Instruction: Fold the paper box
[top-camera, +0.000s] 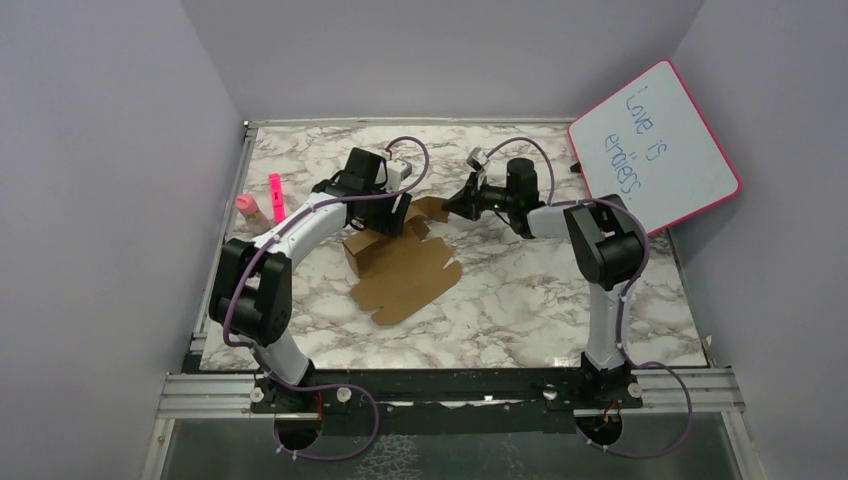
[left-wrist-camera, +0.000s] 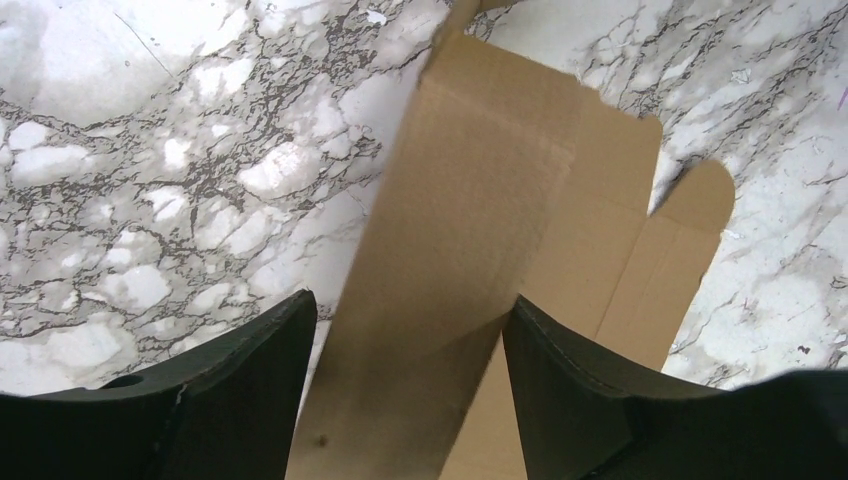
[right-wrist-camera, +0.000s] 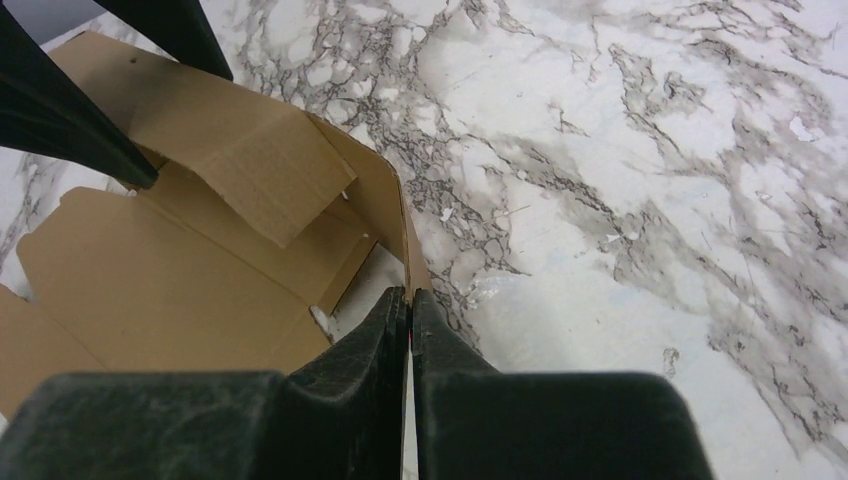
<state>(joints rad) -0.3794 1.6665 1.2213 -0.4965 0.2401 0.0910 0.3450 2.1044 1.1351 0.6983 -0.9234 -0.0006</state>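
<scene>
Paper box (top-camera: 405, 275): plain brown die-cut cardboard, lying part-folded near the middle of the white-and-grey marble table (top-camera: 560, 300), a little toward the far side and between my two arms. Its near half lies flat on the marble as a scalloped sheet. The far half has panels standing up.

Pink-framed whiteboard (top-camera: 655, 150) with blue handwriting leans at the far right corner, well apart from the box.

Left arm (top-camera: 290, 235), white with black joints, reaches in over the far left part of the cardboard. Right arm (top-camera: 600, 250) comes in from the right side toward the far right tab.

Left gripper (left-wrist-camera: 412, 310): from its wrist camera I see the black fingers (left-wrist-camera: 250, 390) spread apart, with a tall raised cardboard panel standing in the gap between them. I cannot tell whether either pad is touching the panel's edges.

Right gripper (right-wrist-camera: 410, 295): fingers pressed together with only a hairline between them. The thin edge of an upright flap of the paper box runs straight into the tips, so I read it as clamped on that flap. Behind it another flap folds down over the box floor.

Bright pink marker (top-camera: 276, 196) lies near the left edge of the table. A small pale pink object (top-camera: 246, 205) sits just beside it; too small for me to identify.
</scene>
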